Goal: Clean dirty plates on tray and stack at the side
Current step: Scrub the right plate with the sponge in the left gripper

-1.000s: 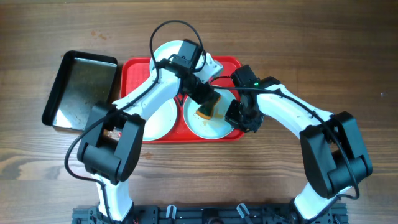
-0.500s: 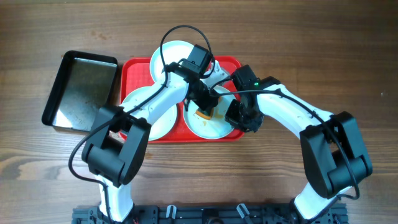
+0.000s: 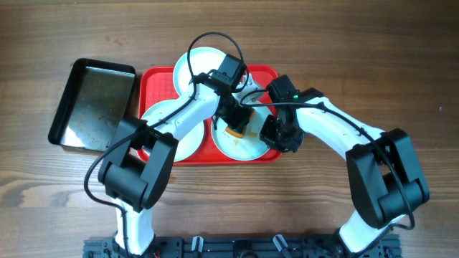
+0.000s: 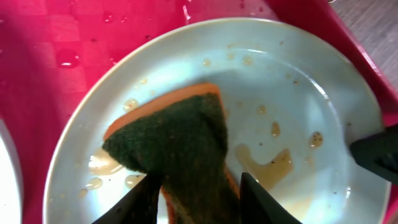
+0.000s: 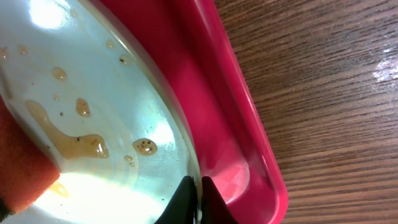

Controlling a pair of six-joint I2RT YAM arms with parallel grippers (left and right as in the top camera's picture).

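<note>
While the L pincer point(image 4: 199, 193) is open around a sponge point(image 4: 174, 143) lying on the wet plate point(image 4: 298, 81), the R pincer point(image 5: 194, 190) is pinched tight on that plate's rim. Plate sits at right end of tray point(image 5: 230, 124), on bench point(image 5: 323, 93). Back plate point(image 3: 192, 61) & left plate point(image 3: 186, 142) share the tray.

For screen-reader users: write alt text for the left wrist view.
The left claw is open over a green-and-orange sponge on a pale plate dotted with brownish liquid. The plate sits on a wet red tray.
</note>
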